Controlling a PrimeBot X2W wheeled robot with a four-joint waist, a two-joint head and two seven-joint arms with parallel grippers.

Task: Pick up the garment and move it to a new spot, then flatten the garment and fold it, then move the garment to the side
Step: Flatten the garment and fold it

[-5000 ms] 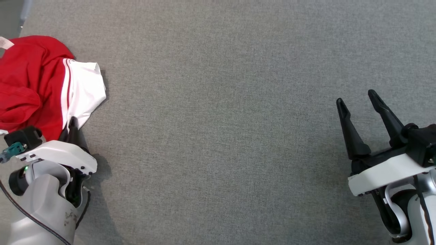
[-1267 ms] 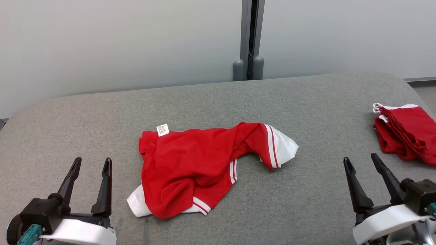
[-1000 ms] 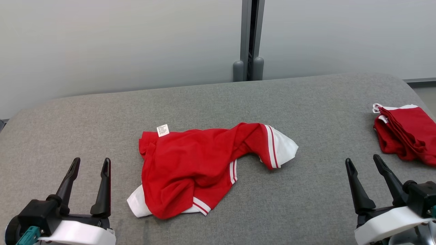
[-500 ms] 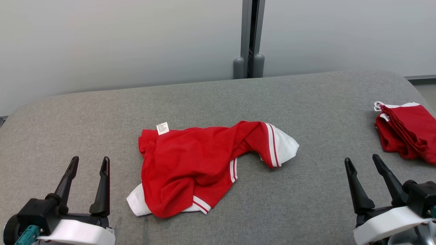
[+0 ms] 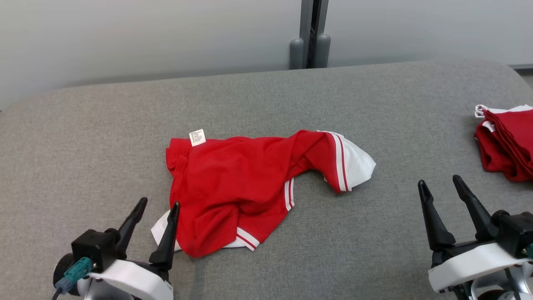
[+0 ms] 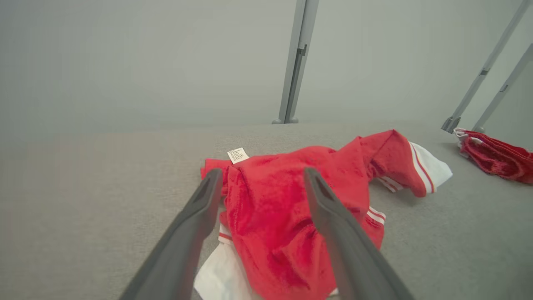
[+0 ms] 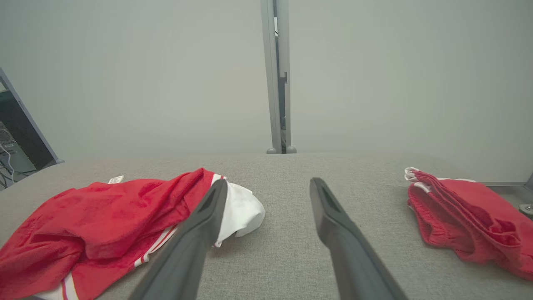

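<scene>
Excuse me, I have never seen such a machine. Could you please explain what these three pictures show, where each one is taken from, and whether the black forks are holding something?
This is a robot with two arms. Each arm ends in a claw with two long dark fingers. One picture looks down from the robot's head: the left claw is at the lower left, the right claw at the lower right. The other two pictures come from cameras on the wrists, looking along each claw's own fingers. On the grey padded surface lies a crumpled red and white garment, with a small white label. Far right lies a second pile of red cloth. Both claws are open and hold nothing; the left one is close to the garment's near edge.
</scene>
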